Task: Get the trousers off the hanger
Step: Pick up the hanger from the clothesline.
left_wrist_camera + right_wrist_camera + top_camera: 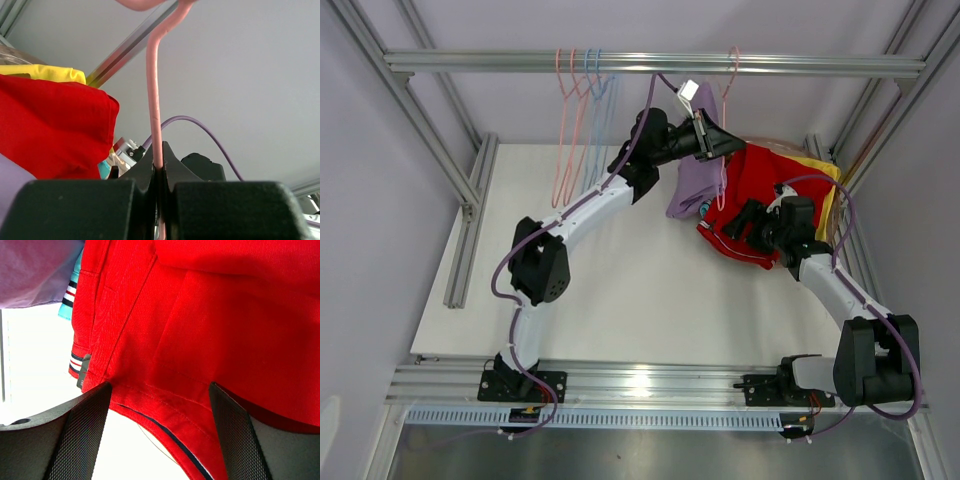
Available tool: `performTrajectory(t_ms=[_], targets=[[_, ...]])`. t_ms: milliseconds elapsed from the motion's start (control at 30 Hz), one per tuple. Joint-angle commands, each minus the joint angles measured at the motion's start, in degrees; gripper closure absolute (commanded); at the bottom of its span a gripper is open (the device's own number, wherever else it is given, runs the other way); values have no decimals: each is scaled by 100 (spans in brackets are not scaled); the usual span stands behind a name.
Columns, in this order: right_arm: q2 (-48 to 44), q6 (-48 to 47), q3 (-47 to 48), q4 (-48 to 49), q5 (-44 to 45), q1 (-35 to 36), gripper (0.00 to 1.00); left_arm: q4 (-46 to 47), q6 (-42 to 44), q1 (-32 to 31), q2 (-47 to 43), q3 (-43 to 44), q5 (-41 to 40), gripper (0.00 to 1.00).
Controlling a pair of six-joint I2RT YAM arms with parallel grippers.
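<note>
Top view: Spotted a cluster of bare hangers (575, 120) on the rail (470, 62), left side, carrying nothing. Found 1 more pink hanger (730, 75) hooked on the rail further right, with left gripper (720, 143) up at its wire. Saw lavender trousers (692, 185) drooping just below that gripper, beside the wire; could not tell whether on the hanger or already off it. Logged red trousers (760, 185) heaped in a basket (620, 290) at right rear, yellow trousers (828, 180) poking out past the red at the right, and a sliver of teal trousers (706, 208) between lavender and red. Found no brown pair anywhere. Placed right gripper (740, 225) at the near edge of the red heap.

Left wrist: Confirmed left gripper (158, 172) pinched tight on the hanger (153, 90), nothing but the wire in between. Saw red trousers (55, 130) and yellow trousers (45, 73) off to the left, apart from the wire.

Right wrist: Noted right gripper (160, 435) spread wide, 2 fingers (82, 435) either side of the red trousers (200, 330) hem, gripping nothing. Glimpsed lavender trousers (35, 270) and teal trousers (75, 305) at upper left.

Judged task mostly done: red, yellow and teal seemingly down. Left to do, probably: clear lavender from the 1 held hanger, if on it.
</note>
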Motion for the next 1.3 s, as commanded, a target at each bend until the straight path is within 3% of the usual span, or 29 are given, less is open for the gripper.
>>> performTrajectory(t_ms=[0,133,333,767,1000,1033,1267], targets=[[-15,72,-90,-283,-62,88,18,957,264,-37,-717,384,198,99],[-15,46,-81,-301,-79,97,18,571,431,-37,-760,903,268,100],[-111,2,-72,-362,-53,106,17,-115,1107,-37,-1427,711,155,99],[-471,-130,7,-555,123,70,17,-1117,2039,-28,-3114,-1249,-531,100],[-954,-174,121,-626,132,114,18,-1346,2408,-81,-4142,-2541,-1321,100],[-1034,-191,130,-626,97,132,18,-1372,2479,-116,-4257,-2629,-1766,100],[-1825,-551,209,-591,386,913,14,-2075,2708,-213,-4890,-3112,-2744,99]])
